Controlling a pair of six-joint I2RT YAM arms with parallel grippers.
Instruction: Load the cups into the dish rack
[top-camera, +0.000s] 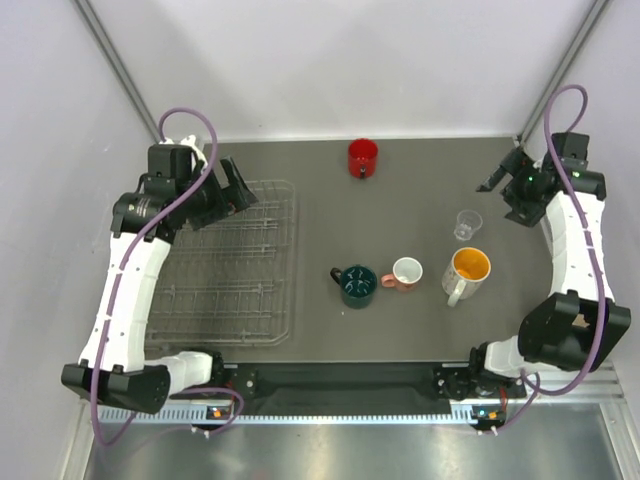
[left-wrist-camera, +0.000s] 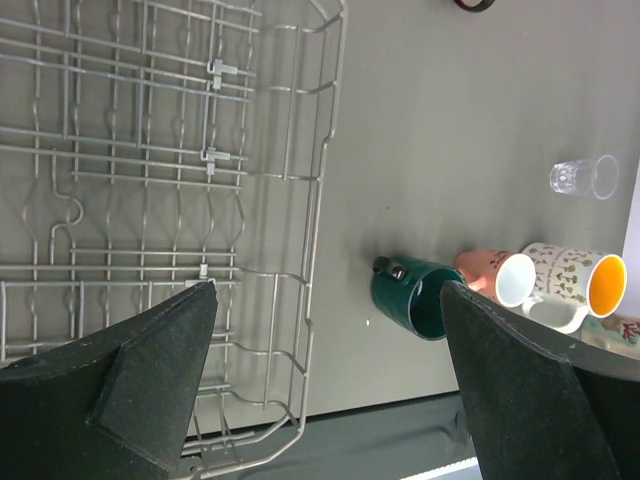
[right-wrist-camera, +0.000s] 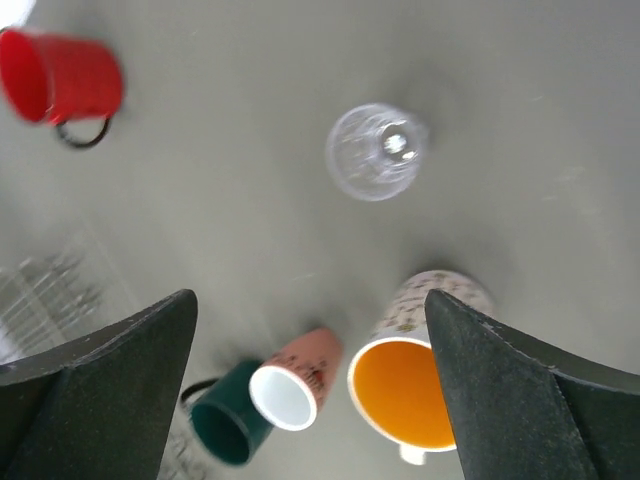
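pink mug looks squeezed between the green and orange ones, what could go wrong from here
1. The pink mug has the dark green mug and the white mug close on either side, so fingers closing around it may shove a neighbour.
2. The clear glass stands just beyond the white mug, near the open right gripper. Being small and transparent, it could be clipped and tipped.

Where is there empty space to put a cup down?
The silver wire dish rack holds nothing. The grey table is bare between the red mug and the dark green mug. Crowded: green mug, small pink mug and white orange-lined mug huddle together, clear glass nearby.
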